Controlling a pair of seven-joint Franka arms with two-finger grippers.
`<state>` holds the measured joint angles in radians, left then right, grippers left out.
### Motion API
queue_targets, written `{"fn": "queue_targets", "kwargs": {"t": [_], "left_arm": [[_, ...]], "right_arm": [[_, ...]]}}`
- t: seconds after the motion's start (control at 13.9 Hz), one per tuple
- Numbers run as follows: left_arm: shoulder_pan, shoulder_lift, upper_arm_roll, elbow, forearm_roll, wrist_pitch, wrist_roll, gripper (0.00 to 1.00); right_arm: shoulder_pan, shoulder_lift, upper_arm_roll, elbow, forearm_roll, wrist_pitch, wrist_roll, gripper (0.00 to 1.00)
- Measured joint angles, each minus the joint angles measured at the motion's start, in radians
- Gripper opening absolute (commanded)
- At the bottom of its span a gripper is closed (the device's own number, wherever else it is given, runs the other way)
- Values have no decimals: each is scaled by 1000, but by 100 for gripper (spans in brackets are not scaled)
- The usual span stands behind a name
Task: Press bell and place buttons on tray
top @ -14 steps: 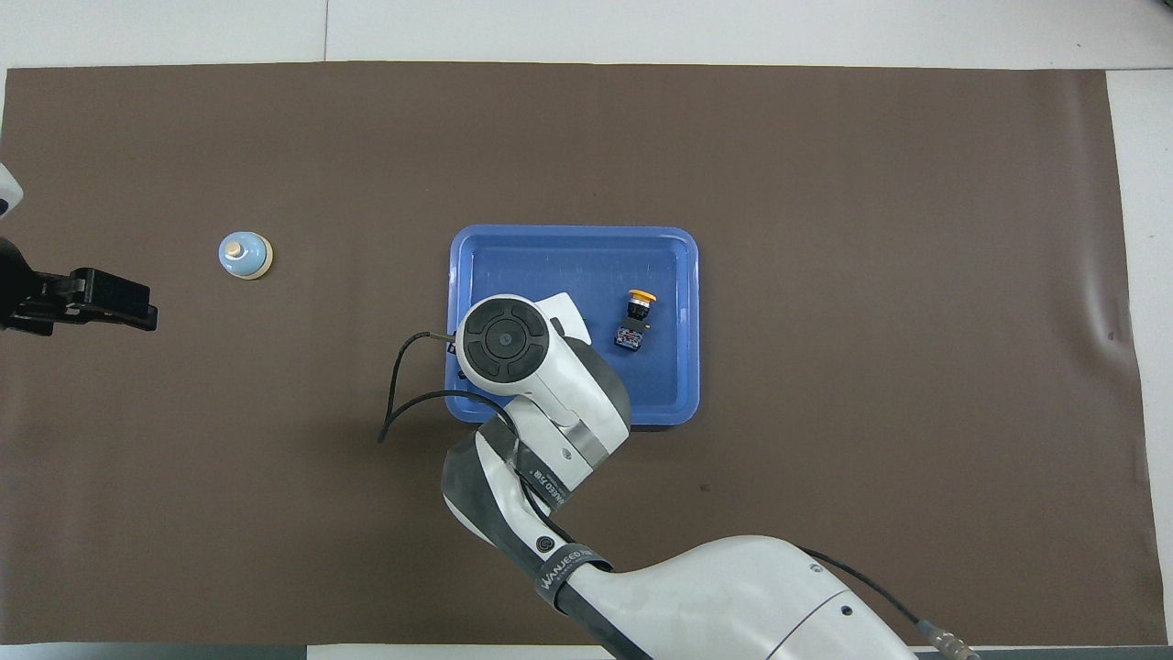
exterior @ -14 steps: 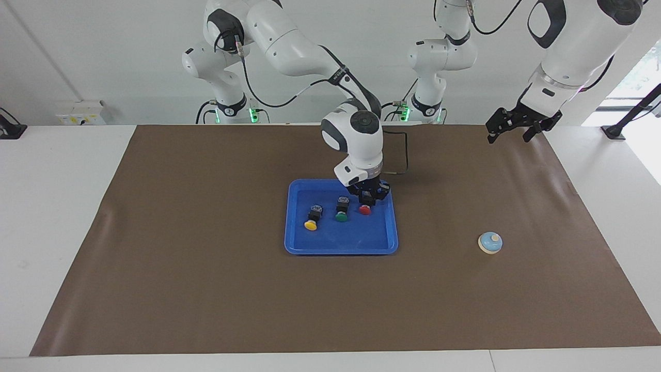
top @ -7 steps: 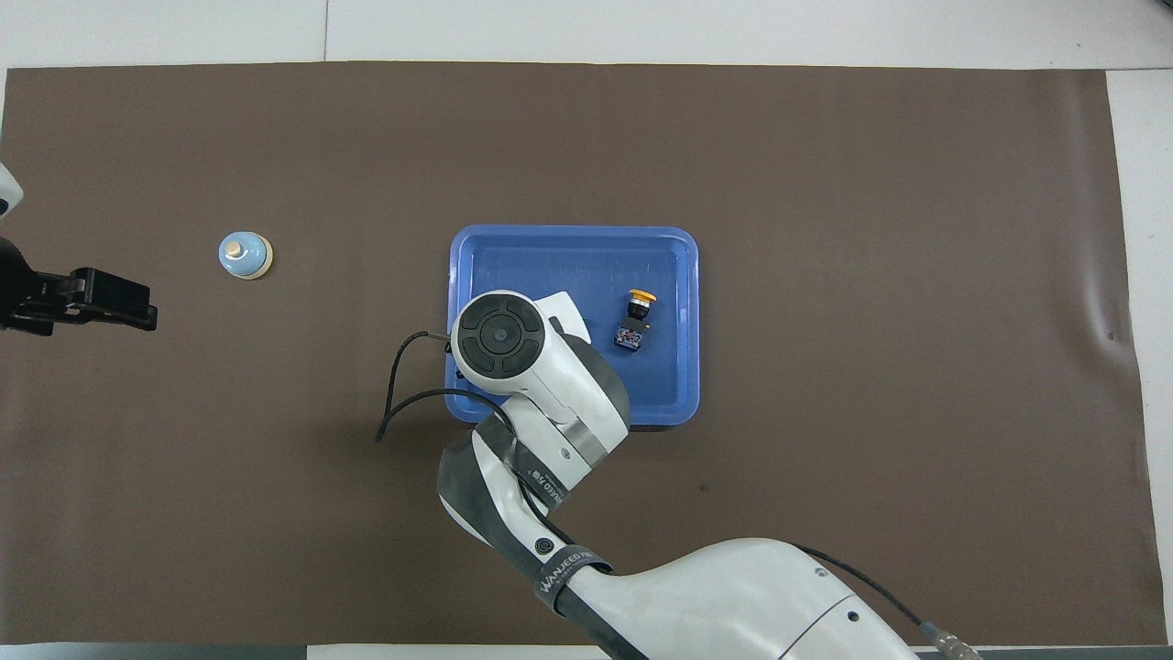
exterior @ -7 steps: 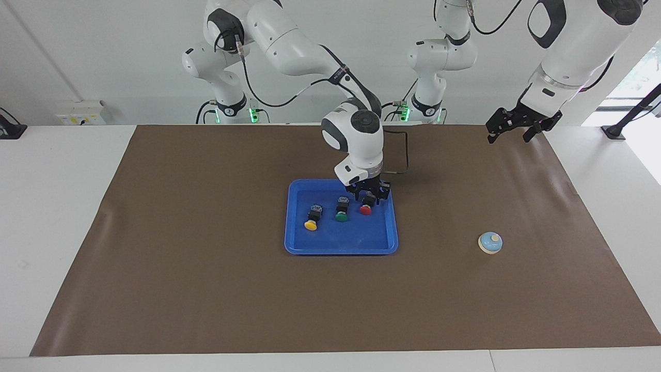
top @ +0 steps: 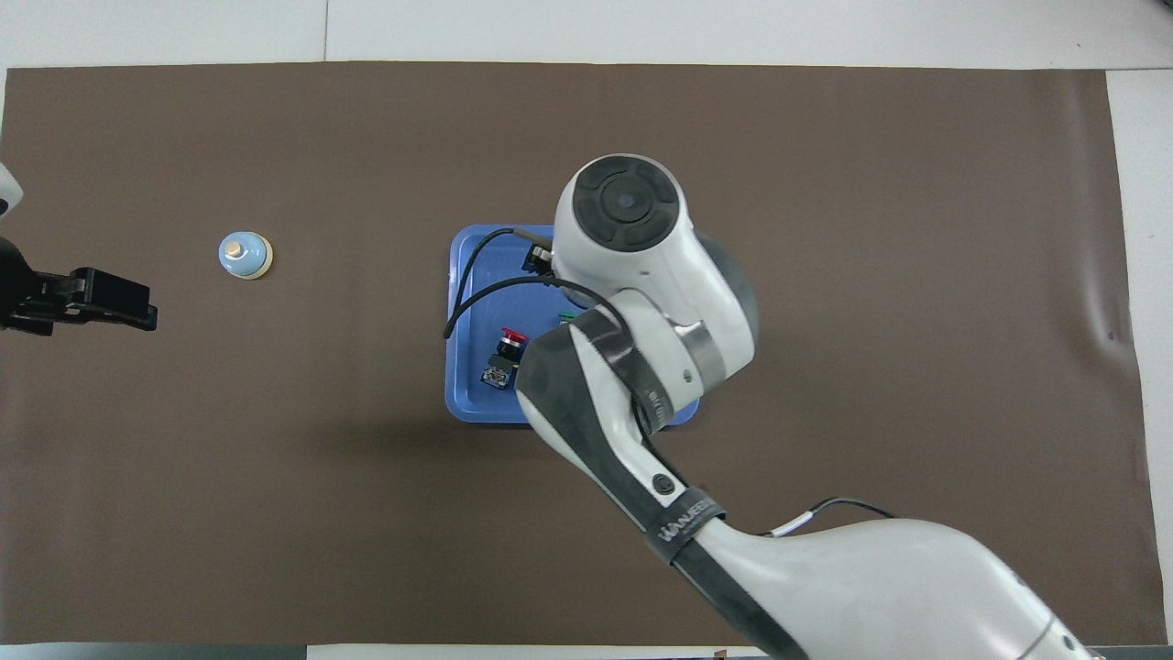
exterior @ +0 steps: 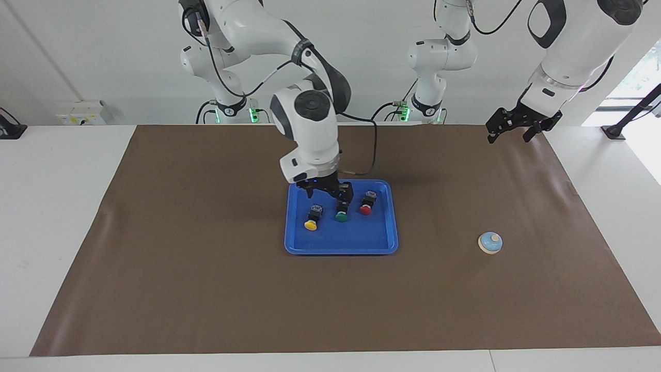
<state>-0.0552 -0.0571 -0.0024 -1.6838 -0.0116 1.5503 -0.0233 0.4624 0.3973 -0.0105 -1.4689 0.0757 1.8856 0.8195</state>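
Observation:
The blue tray (exterior: 361, 235) lies mid-table and holds all three buttons: yellow (exterior: 311, 217), green (exterior: 341, 214) and red (exterior: 366, 204), each lying on its side. My right gripper (exterior: 330, 195) hangs open and empty well above the tray, over the green and yellow buttons. In the overhead view the right arm covers most of the tray (top: 463, 403); the red button (top: 507, 353) shows beside it and the yellow one is hidden. The bell (exterior: 489, 243) (top: 246, 254) stands on the mat toward the left arm's end. My left gripper (exterior: 511, 129) (top: 92, 302) waits open, raised over the mat's edge.
A brown mat (exterior: 206, 268) covers the table, with white table edge (exterior: 62, 206) around it. The right arm's cable (exterior: 369, 155) hangs over the tray.
My right gripper has left the red button lying in the tray, risen and swung toward the right arm's end, over the green and yellow buttons. The left arm has not moved.

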Motion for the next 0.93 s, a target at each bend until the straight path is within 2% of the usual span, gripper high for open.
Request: {"fn": "queue_targets", "kwargs": {"t": [0.29,0.57,0.79,0.93], "left_arm": [[0,0,0,0,0,0,0,100],[0,0,0,0,0,0,0,100],[0,0,0,0,0,0,0,100],[0,-1,0,0,0,0,0,100]], "right_arm": [[-184,-99,-1,1,-8,-148,-368,100],[-316,-146,-1,0,-67,-228,-685,100],[-407,-190,-1,1,-96,-284,-855,100],[-452,-238,0,0,-102,-342,-899,100]]}}
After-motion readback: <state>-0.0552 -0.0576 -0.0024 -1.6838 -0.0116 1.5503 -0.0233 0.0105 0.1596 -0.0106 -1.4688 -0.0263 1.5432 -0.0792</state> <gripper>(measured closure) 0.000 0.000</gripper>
